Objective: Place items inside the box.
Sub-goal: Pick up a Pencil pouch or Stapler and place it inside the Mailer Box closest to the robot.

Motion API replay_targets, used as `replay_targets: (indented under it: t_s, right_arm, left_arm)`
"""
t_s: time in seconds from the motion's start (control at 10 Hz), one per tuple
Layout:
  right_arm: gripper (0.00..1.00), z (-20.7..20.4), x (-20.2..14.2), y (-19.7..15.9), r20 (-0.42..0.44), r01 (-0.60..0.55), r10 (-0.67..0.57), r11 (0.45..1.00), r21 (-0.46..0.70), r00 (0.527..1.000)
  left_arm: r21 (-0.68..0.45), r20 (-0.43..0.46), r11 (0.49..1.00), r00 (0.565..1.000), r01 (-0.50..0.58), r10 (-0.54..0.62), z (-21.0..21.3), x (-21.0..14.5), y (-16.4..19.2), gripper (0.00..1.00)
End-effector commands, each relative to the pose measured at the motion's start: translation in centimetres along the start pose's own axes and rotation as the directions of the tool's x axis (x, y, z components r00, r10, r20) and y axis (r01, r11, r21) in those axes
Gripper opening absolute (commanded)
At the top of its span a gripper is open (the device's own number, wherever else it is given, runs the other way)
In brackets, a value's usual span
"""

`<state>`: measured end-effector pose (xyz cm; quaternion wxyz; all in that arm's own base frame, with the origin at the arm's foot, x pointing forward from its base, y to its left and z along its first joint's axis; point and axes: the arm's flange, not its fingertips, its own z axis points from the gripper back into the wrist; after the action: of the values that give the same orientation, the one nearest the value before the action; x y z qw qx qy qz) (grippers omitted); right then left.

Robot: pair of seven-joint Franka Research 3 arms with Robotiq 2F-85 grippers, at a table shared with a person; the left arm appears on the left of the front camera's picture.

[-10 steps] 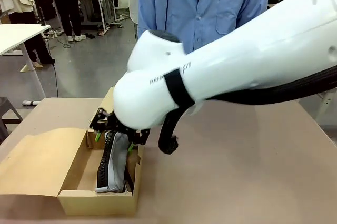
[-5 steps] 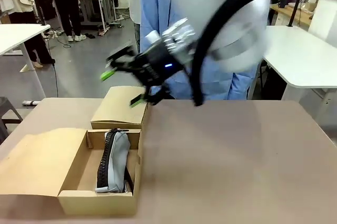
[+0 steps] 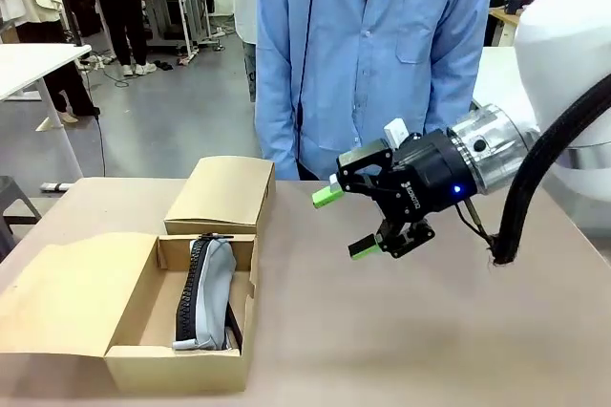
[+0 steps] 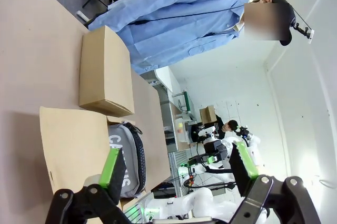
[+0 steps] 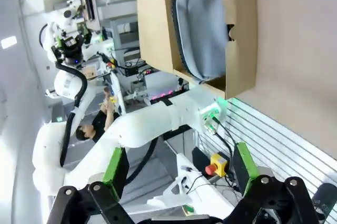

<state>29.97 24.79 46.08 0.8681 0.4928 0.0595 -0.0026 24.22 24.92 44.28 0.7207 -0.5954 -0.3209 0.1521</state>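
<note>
Now we see the right gripper [image 3: 345, 223] hanging above the bare middle of the tabletop [image 3: 430, 321], its jaws released and empty, green pads [image 3: 327, 197] spread well apart. Our left gripper [image 4: 179, 169] likewise shows its jaws parted with nothing between them. Well to the left of the right gripper, the grey zip pouch [image 3: 205, 292] lies inside the open cardboard box [image 3: 134, 354], zipper side up, along the box's right wall; part of its "CAMPUS" lettering shows in the left wrist view. A person in a blue shirt [image 3: 372, 44] stands at the far side.
</note>
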Motion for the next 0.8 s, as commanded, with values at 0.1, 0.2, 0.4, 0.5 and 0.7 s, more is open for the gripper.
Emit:
replay_targets:
  t_s: [0.1, 0.2, 0.4, 0.5, 0.7]
  right_arm:
    - [1.00, 0.0, 0.6, 1.9, 0.052, -0.006, 0.006, 1.000, 0.006, 0.999]
    - [1.00, 0.1, 0.1, 0.5, 0.010, -0.005, 0.005, 1.000, 0.000, 1.000]
    - [1.00, 7.1, 2.4, -0.5, 0.012, 0.031, -0.035, 0.970, 0.242, 0.999]
    - [1.00, 14.1, 2.6, -3.3, -0.009, 0.098, -0.102, 0.922, 0.375, 0.995]
    - [1.00, 23.8, 0.4, -10.1, -0.059, 0.118, -0.103, 0.794, 0.596, 0.993]
  left_arm:
    - [-0.020, 0.009, 1.000, 1.000, 0.018, -0.018, -0.1, 0.0, -0.1, 1.00]
    - [-0.020, 0.009, 1.000, 1.000, 0.018, -0.018, -0.1, 0.0, -0.1, 1.00]
    - [-0.020, 0.009, 1.000, 1.000, 0.018, -0.018, -0.1, 0.0, -0.1, 1.00]
    - [-0.020, 0.009, 1.000, 1.000, 0.018, -0.018, -0.1, 0.0, -0.1, 1.00]
    - [-0.020, 0.009, 1.000, 1.000, 0.018, -0.018, -0.1, 0.0, -0.1, 1.00]
